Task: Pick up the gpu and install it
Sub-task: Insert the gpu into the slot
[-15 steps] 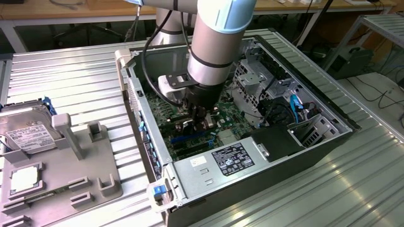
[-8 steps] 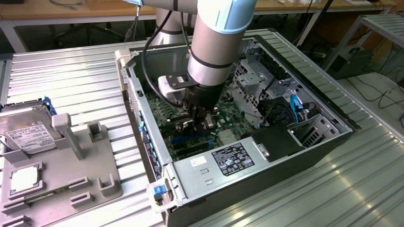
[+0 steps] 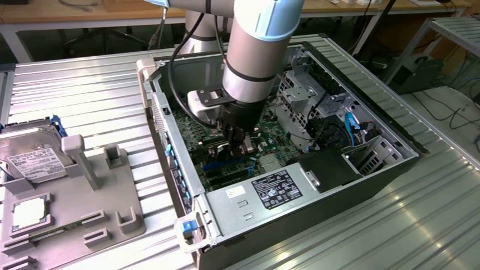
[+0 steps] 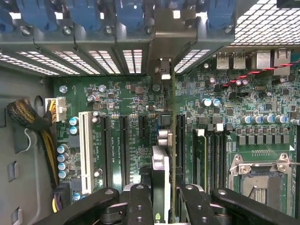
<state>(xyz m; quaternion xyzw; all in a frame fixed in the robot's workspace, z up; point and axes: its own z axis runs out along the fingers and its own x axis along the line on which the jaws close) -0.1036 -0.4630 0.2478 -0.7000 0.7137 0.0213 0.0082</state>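
The gripper point(image 4: 165, 199) pinched the gpu point(image 4: 172, 140) edge-on, held upright over the motherboard point(image 4: 117, 93) slots inside the open computer case point(image 3: 315, 197).

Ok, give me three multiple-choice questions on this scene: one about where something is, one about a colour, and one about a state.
1. Where is the claw?
A. Over the hard drive
B. Inside the open computer case
C. Beside the case, over the table

2. What colour is the motherboard?
A. Green
B. Red
C. White

3. What state is the gpu in?
A. Lying flat on the grey fixture
B. Leaning against the case wall
C. Held edge-on between the claw's fingers

Answers:
1. B: the exterior view shows the arm reaching down into the case.
2. A: the wrist view shows a green board.
3. C: the wrist view shows the thin card clamped between the fingers, above the slots.
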